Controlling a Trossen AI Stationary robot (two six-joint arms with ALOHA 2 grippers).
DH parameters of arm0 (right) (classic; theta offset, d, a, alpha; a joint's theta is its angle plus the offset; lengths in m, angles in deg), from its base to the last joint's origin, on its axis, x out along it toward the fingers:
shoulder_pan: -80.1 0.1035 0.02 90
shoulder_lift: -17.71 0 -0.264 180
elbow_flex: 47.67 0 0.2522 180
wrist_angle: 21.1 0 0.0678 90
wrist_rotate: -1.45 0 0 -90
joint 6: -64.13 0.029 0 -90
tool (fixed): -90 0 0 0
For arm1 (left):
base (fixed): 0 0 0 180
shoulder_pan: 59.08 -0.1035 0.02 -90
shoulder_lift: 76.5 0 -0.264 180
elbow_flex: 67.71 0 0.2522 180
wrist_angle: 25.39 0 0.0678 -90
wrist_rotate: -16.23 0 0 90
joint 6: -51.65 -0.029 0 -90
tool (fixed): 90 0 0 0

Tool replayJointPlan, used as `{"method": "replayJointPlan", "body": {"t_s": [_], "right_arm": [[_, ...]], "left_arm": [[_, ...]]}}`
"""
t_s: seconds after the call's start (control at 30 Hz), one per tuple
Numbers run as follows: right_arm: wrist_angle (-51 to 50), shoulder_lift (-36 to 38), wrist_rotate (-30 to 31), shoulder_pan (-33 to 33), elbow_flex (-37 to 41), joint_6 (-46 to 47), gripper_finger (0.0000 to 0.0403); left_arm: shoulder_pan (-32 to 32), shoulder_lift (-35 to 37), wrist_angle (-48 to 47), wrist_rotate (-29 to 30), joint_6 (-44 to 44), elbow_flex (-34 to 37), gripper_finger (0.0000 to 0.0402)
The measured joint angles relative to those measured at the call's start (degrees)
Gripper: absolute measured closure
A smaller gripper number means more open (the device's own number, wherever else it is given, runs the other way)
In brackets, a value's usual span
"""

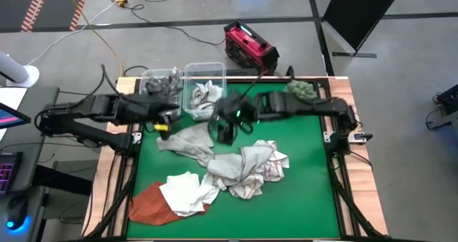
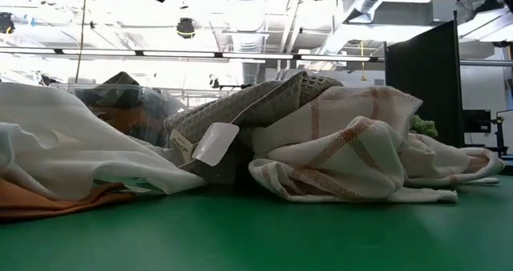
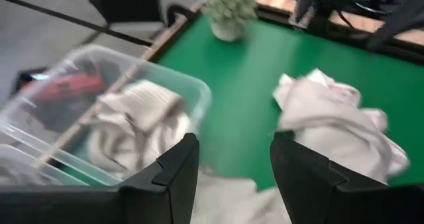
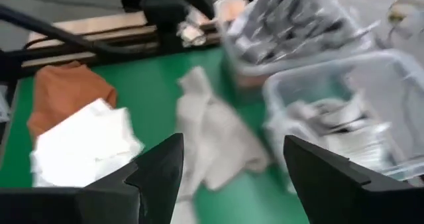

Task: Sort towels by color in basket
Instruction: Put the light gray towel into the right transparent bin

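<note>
Loose towels lie on the green mat: a light grey one [image 1: 187,140] [image 4: 212,128], a checked pile [image 1: 252,167] [image 2: 353,147] [image 3: 338,114], a white one [image 1: 187,192] [image 4: 83,141] and a rust-orange one [image 1: 149,203] [image 4: 66,91]. My left gripper [image 1: 166,122] [image 3: 232,158] hovers open near the bins at the far left. My right gripper [image 1: 227,129] [image 4: 232,161] hovers open above the mat, just past the light grey towel. Neither holds anything.
Two clear bins stand at the far left edge: one [image 1: 161,84] [image 4: 291,25] holds dark grey cloths, the other [image 1: 205,89] [image 3: 132,111] light ones. A green spiky ball [image 1: 303,90] [image 3: 230,8] sits at the far right. Bare mat shows at the right and near sides.
</note>
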Motion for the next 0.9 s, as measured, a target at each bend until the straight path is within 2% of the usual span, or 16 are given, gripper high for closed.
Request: {"method": "replayJointPlan", "body": {"t_s": [0.17, 0.33, 0.4, 0.5, 0.63, 0.77, 0.9], "right_arm": [[-0.73, -5.15, 0.87, 4.73, 0.00, 9.34, 0.0118], [0.54, -12.27, -0.21, 9.57, 0.10, 17.24, 0.0118], [0.35, -14.12, -0.57, 11.80, 0.12, 20.36, 0.0118], [-2.22, -15.74, -0.90, 14.30, 0.04, 23.04, 0.0118], [-2.93, -18.37, -1.85, 14.68, 0.09, 24.22, 0.0118], [3.18, -21.11, -2.97, 13.24, -0.01, 21.45, 0.0118], [7.57, -24.14, -0.34, 10.43, 0.04, 21.02, 0.0118]], "left_arm": [[4.16, 1.54, 0.26, -0.09, 4.04, 4.43, 0.0226], [9.59, 2.51, 0.31, -6.62, 5.51, 6.73, 0.0226], [13.12, 2.87, -0.26, -7.33, 6.14, 6.82, 0.0226], [17.68, 2.97, -4.56, -5.66, 7.70, 6.83, 0.0226], [20.22, 1.81, -9.20, -2.09, 11.41, 6.89, 0.0226], [22.98, 0.96, -8.58, -1.85, 11.10, 6.89, 0.0226], [25.93, 0.80, -9.00, 2.31, 12.60, 6.89, 0.0226]]}}
